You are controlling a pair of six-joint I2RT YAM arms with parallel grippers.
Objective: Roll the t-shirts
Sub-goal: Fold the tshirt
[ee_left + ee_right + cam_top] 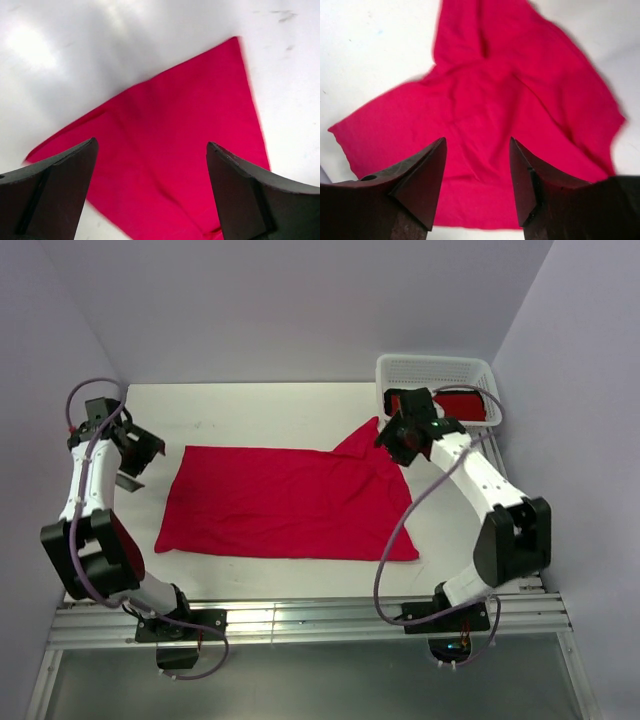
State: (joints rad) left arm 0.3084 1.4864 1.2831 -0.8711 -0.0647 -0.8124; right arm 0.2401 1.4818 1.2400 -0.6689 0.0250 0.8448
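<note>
A bright crimson t-shirt [285, 502] lies spread flat across the middle of the white table, with one sleeve or corner pointing up toward the far right. My left gripper [147, 446] hovers just off the shirt's far left corner. In the left wrist view its jaws [151, 145] stand wide open over a pointed corner of the cloth [190, 130], holding nothing. My right gripper [400, 437] hangs over the shirt's far right part. The right wrist view shows that gripper [477, 142] open above wrinkled fabric [495, 100]. A deeper red shirt [468, 406] lies in the basket.
A white mesh basket [430, 362] stands at the far right corner, partly behind my right arm. Lavender walls close in the table on the left, back and right. A metal rail [300, 620] runs along the near edge by the arm bases.
</note>
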